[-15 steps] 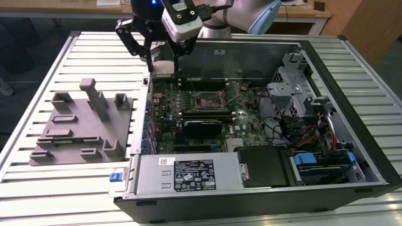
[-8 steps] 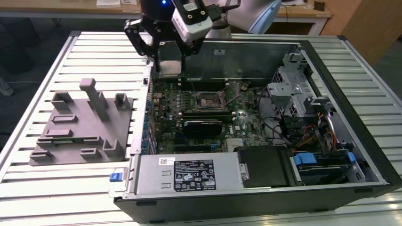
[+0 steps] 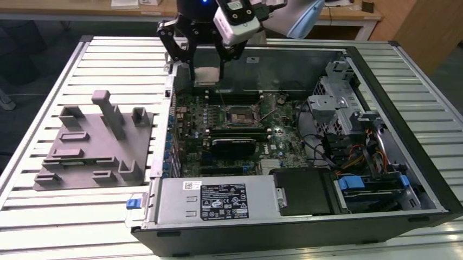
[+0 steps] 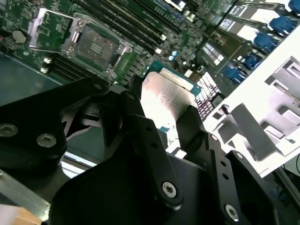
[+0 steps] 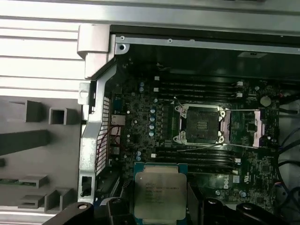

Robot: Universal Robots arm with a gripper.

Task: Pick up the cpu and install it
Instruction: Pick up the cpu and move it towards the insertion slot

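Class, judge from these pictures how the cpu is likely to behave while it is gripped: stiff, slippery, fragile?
Probably stiff: the cpu looks flat though held only by its edges in the hand. Its shiny metal top suggests it may slip. Likely light, being thin; its underside is hidden.

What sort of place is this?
Probably a robotics lab or test workshop: an open computer case lies on a slatted metal table, a robot's fingers hold a cpu above its motherboard, and office desks stand behind.
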